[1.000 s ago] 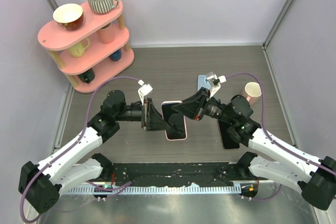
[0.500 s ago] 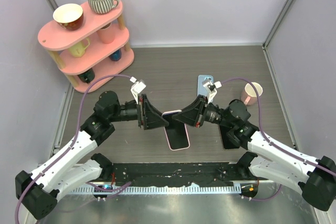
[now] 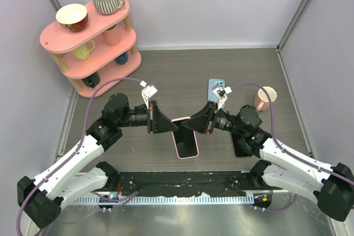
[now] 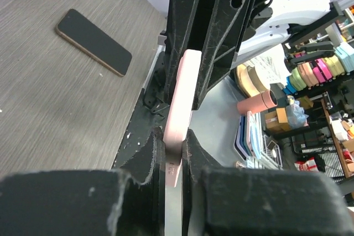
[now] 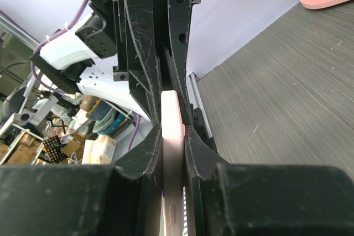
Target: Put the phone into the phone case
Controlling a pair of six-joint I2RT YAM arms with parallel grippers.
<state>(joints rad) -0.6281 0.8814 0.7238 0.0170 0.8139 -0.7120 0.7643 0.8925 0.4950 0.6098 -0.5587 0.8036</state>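
A pink phone case point(image 3: 187, 145) with a dark phone face showing inside its rim is held off the table between both grippers, near the table's front middle. My left gripper point(image 3: 172, 127) is shut on its left edge. My right gripper point(image 3: 191, 127) is shut on its right edge. In the left wrist view the pink case edge point(image 4: 180, 103) runs upright between my shut fingers point(image 4: 145, 158), with the right gripper's black fingers point(image 4: 221, 26) clamped on its far end. In the right wrist view the case edge point(image 5: 172, 131), with a side button, sits between my fingers point(image 5: 141, 158).
A dark phone point(image 3: 241, 146) lies on the table under the right arm; it also shows in the left wrist view point(image 4: 94, 41). A blue phone or case point(image 3: 214, 88) lies behind the grippers. A pink cup point(image 3: 265, 98) stands at the right. A pink shelf point(image 3: 91, 62) with mugs stands back left.
The left gripper has closed on the pink case, with the right gripper still clamped on it. Over the last half second little has moved.
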